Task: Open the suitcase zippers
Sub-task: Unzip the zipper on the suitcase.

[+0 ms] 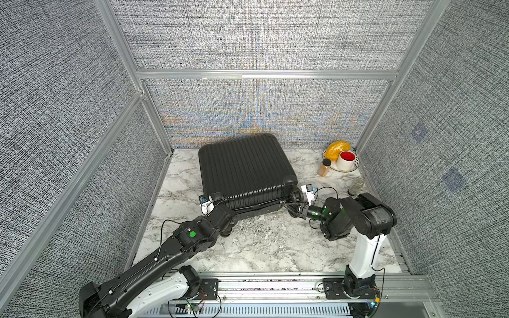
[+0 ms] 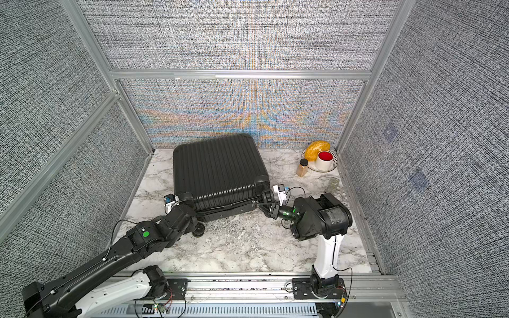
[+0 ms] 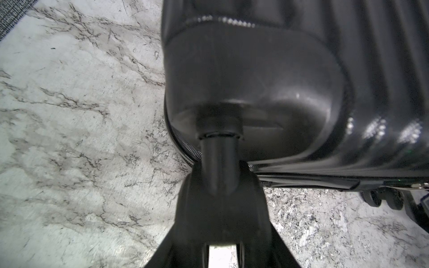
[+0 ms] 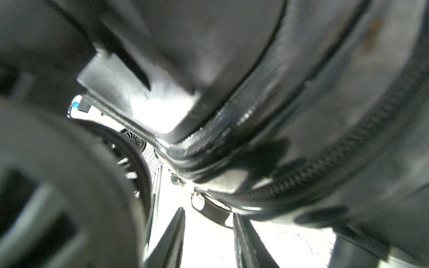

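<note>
The black ribbed suitcase (image 1: 242,170) (image 2: 217,168) lies flat on the marble table. Its zipper track (image 1: 256,206) (image 4: 301,178) runs along the near side seam. My left gripper (image 1: 217,198) (image 2: 186,198) (image 3: 221,208) is at the near left corner, shut around a caster wheel whose stem (image 3: 219,148) runs up into the corner housing. My right gripper (image 1: 289,208) (image 2: 261,205) (image 4: 208,212) is at the near right corner, below another wheel (image 1: 295,195). Its fingers stand apart. A small metal zipper pull (image 4: 198,202) (image 1: 281,203) lies just past the tips, its black tab against one finger.
At the back right stand a plate (image 1: 351,168) with a yellow item and a red-lined white cup (image 1: 346,160), a brown spice jar (image 1: 325,167) and a clear glass jar (image 1: 356,185). Fabric walls close three sides. A lower suitcase wheel (image 2: 199,229) sits by my left wrist.
</note>
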Robot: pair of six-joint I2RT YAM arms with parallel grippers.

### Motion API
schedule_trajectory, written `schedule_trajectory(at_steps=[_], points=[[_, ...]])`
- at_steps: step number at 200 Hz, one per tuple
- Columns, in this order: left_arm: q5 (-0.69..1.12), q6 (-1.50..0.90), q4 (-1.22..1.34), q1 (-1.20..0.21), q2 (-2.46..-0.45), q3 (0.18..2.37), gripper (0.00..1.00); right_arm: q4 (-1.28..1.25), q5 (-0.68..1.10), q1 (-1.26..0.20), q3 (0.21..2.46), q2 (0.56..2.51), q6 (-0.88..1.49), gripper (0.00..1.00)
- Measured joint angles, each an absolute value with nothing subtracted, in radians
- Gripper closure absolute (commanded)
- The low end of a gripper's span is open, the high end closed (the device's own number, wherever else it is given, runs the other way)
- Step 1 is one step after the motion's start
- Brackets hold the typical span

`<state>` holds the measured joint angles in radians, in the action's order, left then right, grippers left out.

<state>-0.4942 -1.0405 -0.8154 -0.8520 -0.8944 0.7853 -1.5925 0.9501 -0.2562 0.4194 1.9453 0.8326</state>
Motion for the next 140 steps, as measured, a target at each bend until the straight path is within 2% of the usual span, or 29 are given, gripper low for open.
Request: schedule_trajectory(at_steps=[87,140], points=[[-0.488,-1.041,-0.811,-0.85,-0.884,0.781,0.76,-1.542,0.955,-0.262,0.445,1.965,0.809,0.68],[-0.487,-1.041,-0.807,-0.85,-0.881,0.778,0.77,-1.534,0.951,-0.262,0.455,1.972,0.81,0.77]])
